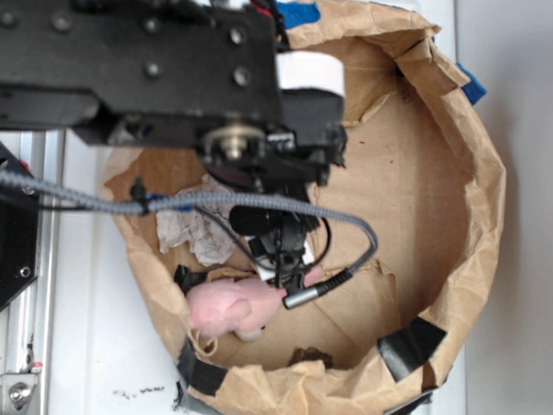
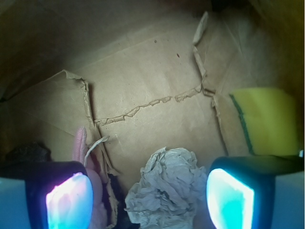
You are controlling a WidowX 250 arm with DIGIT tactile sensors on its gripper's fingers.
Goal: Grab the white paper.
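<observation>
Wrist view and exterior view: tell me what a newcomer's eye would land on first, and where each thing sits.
In the wrist view, the crumpled white paper lies low in the middle, between the two glowing pads of the open gripper. A yellow sponge sits at the right on the brown paper floor. In the exterior view, the black arm hangs over the brown paper bag, with the pink plush bunny near its lower-left wall.

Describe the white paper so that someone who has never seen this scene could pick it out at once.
Look inside the round brown paper bag with its rolled-down rim. On its floor, in the wrist view, the white paper lies between the open claw pads. It is a crumpled off-white wad with grey creases, unlike the smooth pink plush bunny beside it or the flat yellow sponge.
</observation>
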